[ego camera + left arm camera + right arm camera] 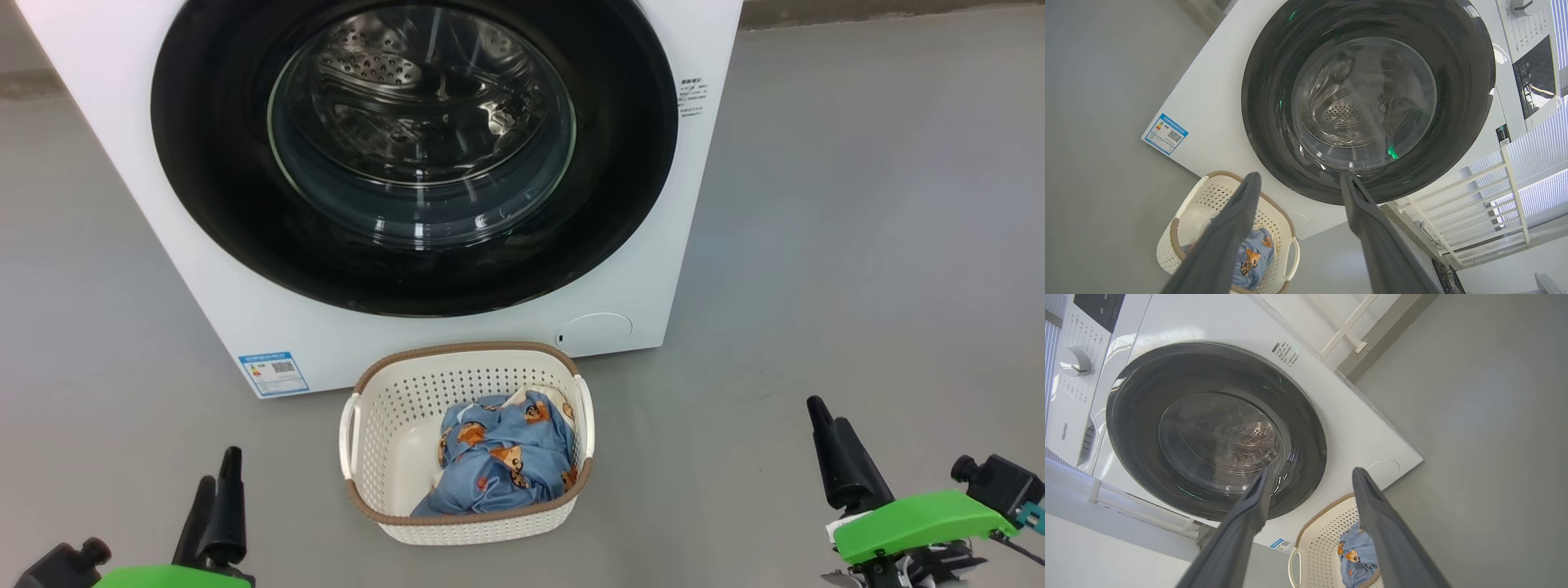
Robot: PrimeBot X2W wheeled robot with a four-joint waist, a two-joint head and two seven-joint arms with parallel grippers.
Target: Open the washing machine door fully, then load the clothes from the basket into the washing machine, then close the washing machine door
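The washing machine stands on the floor straight ahead. Its door, a glossy black rim around a glass bowl, lies flush against the front, and the steel drum shows through the glass. The basket, cream with a brown rim, sits on the floor just before the machine. The clothes, blue fabric with orange bears, lie bunched in its right half. My left gripper hangs open left of the basket, my right gripper open well to its right. Both are empty. The wrist views look up between spread fingers at the door.
Grey floor spreads on both sides of the machine. A blue label and a round white cap sit low on its front. A dial and control panel top the machine. A white railing stands behind it.
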